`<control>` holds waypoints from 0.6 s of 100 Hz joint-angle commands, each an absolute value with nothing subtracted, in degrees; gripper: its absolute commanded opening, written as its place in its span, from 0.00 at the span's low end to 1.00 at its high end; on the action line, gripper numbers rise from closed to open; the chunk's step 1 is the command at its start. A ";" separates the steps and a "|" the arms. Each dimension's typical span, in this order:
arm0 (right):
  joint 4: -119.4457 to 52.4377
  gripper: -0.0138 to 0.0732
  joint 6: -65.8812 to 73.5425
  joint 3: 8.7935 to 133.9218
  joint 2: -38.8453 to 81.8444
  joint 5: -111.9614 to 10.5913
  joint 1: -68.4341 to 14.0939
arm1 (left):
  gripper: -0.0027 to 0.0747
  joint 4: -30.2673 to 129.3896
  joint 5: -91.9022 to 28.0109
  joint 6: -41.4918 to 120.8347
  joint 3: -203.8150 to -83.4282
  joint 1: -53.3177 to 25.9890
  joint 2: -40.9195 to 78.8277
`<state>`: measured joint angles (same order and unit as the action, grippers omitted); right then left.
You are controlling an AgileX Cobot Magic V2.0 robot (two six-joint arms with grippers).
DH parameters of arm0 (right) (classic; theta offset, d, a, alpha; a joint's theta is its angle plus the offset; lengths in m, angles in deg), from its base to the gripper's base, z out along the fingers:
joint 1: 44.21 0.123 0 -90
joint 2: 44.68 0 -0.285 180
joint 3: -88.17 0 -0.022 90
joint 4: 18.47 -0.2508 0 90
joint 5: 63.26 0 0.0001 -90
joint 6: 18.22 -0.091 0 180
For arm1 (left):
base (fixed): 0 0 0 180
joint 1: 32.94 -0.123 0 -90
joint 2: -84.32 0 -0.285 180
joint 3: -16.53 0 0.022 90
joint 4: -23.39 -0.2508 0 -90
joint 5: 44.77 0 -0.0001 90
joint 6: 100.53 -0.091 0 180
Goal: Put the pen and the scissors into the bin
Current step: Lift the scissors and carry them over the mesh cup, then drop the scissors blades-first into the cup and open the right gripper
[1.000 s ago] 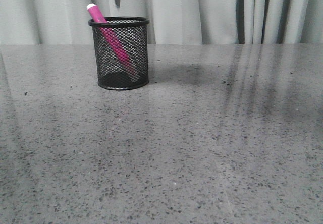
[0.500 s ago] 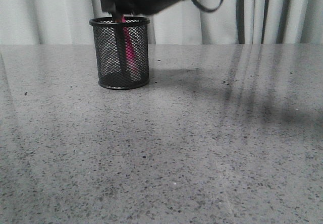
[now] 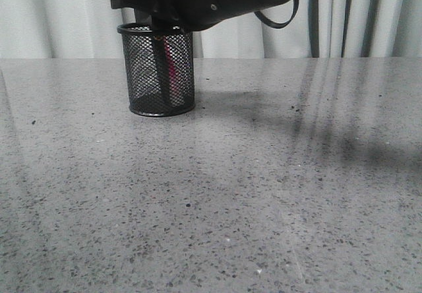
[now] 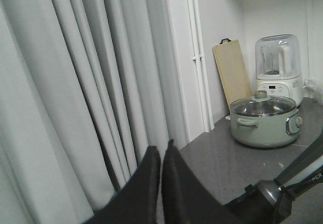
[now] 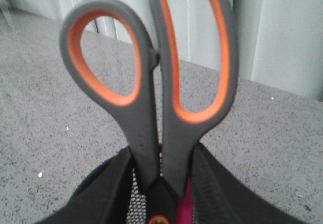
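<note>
The bin (image 3: pixel 158 75), a black wire-mesh cup, stands at the table's far left. The pink pen (image 3: pixel 173 68) stands inside it, seen through the mesh. My right gripper (image 3: pixel 161 16) hangs just above the bin's rim, opening around the scissors (image 3: pixel 161 62), whose dark blades reach down into the bin. In the right wrist view the grey-and-orange scissors handles (image 5: pixel 161 77) stick out from between the fingers of my right gripper (image 5: pixel 162 156), with the bin's mesh (image 5: pixel 136 204) and the pen (image 5: pixel 185 206) beyond. My left gripper (image 4: pixel 161 151) is shut and empty, facing the curtain.
Pale curtains hang behind the table's far edge. In the left wrist view a green lidded pot (image 4: pixel 262 120), a blender (image 4: pixel 279 67) and a wooden board (image 4: pixel 232 72) stand on a side counter.
My right arm came down over the bin and lowered the scissors blades into it. The pen, which leaned out to the left, now stands more upright inside.
</note>
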<state>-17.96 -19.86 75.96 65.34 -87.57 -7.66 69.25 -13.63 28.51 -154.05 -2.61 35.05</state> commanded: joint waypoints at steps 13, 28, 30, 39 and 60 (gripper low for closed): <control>-17.73 0.75 -19.73 77.46 61.12 -97.09 -7.91 | 0.01 69.56 -15.87 29.22 -155.62 -2.28 35.93; -17.73 0.72 -19.83 77.46 56.86 -96.72 -7.80 | 0.01 66.33 -15.42 31.31 -155.62 -2.28 36.74; -17.73 0.70 -19.83 77.46 55.86 -96.28 -7.82 | 0.01 65.18 -15.42 32.34 -155.62 -2.28 36.91; -17.73 0.50 -19.83 77.46 50.15 -91.83 -7.40 | 0.01 56.48 -15.42 39.27 -154.77 -2.28 38.45; -17.49 0.08 -19.83 69.95 31.55 -80.35 -7.35 | 0.01 31.54 -15.42 64.03 -144.36 -2.28 46.74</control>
